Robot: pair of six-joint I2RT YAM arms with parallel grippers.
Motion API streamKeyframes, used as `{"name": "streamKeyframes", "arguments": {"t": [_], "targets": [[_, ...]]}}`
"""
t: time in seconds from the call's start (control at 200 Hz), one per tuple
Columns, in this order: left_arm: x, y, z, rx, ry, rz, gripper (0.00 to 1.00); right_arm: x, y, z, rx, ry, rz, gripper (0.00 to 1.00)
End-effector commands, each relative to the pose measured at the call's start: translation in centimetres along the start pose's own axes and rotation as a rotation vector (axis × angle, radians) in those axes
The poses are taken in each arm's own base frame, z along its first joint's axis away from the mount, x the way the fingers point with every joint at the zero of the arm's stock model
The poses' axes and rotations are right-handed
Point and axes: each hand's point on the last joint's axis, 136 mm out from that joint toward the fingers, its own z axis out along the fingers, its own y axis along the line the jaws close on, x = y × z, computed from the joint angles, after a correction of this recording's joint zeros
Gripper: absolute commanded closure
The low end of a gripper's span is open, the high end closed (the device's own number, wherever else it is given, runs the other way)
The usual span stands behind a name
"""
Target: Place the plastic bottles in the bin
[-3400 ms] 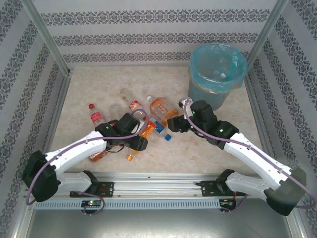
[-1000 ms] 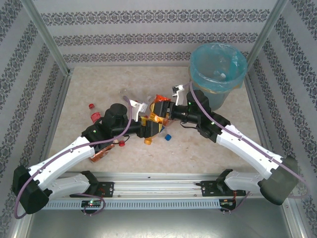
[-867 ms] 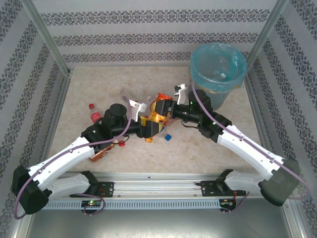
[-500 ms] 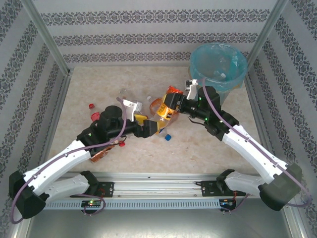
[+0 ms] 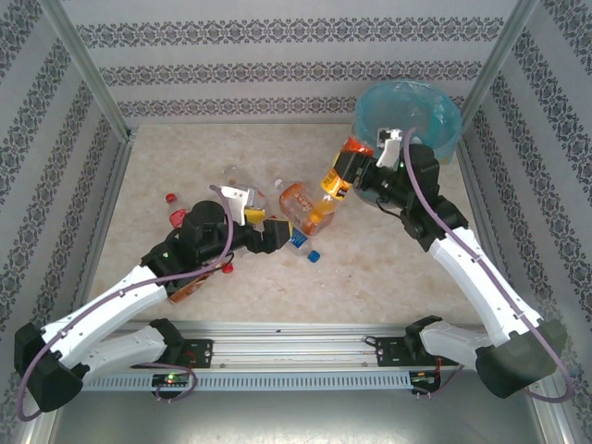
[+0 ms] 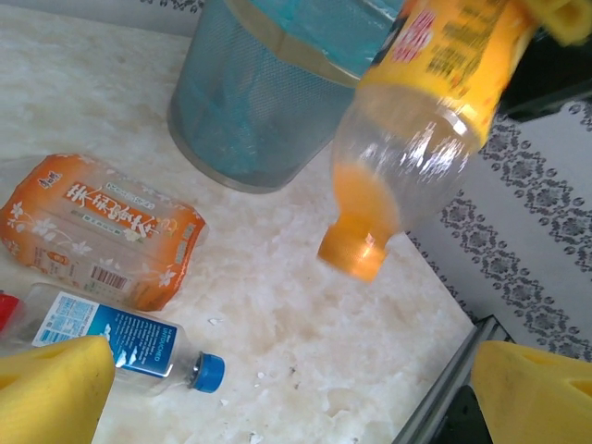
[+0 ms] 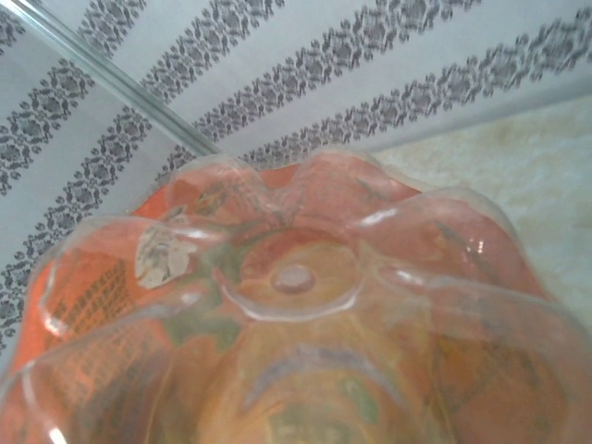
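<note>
White Chinese characters and a barcode mark the orange-labelled bottle (image 6: 102, 231); print on the blue-labelled bottle (image 6: 120, 338) and yellow-labelled bottle (image 6: 439, 60) is too blurred to read.

Beige marbled table top (image 5: 185, 148), soft even light. Walls (image 5: 277, 46) on 3 sides of it: white paper w/ grey floral bands, horiz. at the back, slanted at L & R. Silver metal posts (image 5: 83, 65) rise from its back corners. Alum. rail (image 5: 296, 338) runs along its near edge.
</note>
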Motion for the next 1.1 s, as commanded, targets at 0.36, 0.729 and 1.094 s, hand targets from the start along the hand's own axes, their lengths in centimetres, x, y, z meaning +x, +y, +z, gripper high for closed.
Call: {"name": "streamKeyframes", "arguments": {"t": [0.36,0.729,1.094], "targets": [[-0.4,1.4,1.6,-0.063,-0.024,0.005,0.0,-6.4,-0.8,-1.7,0.041,-0.123,-0.12,0.42],[1.2,4.1,4.4,-0.182,0.064,-0.078,0.0,-10.9,-2.1,-4.5,0.132,-0.24,-0.222,0.42],[-0.9,3.0,7.0,-0.129,0.036,-0.023,0.0,-16.0,-1.1,-5.1,0.143,-0.328,-0.265,0.42]]}}
